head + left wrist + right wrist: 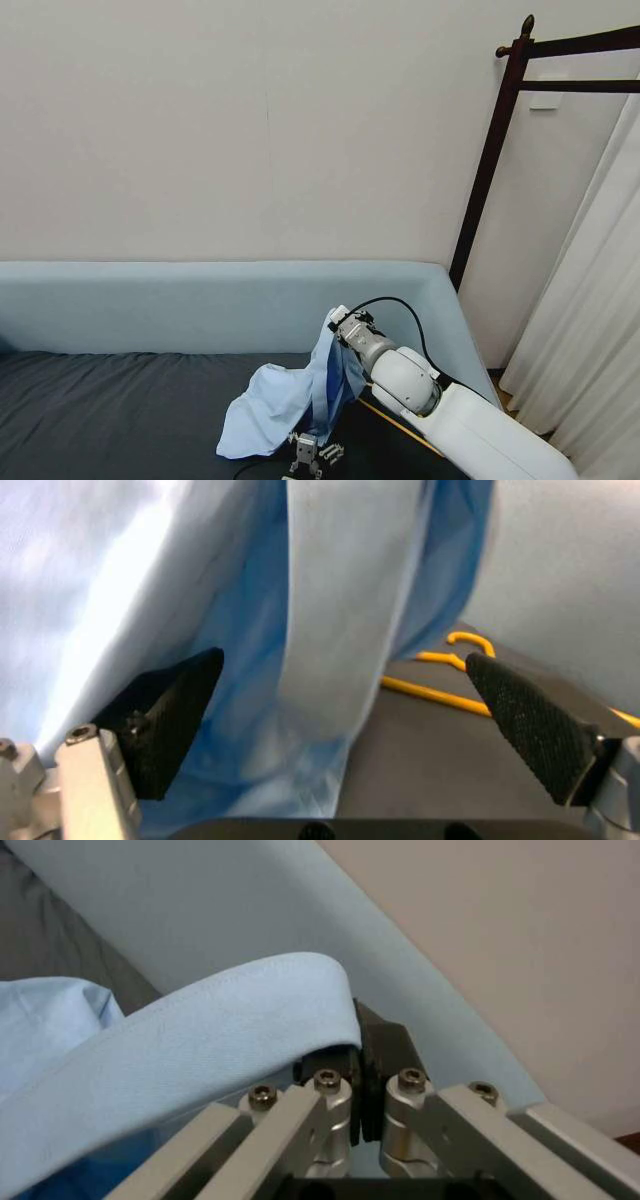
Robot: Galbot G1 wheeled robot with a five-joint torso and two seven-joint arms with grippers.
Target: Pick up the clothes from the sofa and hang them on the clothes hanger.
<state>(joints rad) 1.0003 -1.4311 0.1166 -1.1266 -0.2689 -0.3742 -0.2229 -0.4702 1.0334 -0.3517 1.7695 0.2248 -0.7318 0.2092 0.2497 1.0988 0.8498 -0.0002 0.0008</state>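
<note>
Right gripper (338,322) clamped one light-blue fabric shirt (275,400); left gripper (312,455) wide open under the shirt's hem, one thin yellow hanger (435,694) beside.

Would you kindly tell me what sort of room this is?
Probably a living room at home: a light blue sofa against a plain wall, a dark wooden clothes stand in the corner and white curtains beside it. The right tool grips a blue shirt over the sofa; the left tool is open nearby.
</note>
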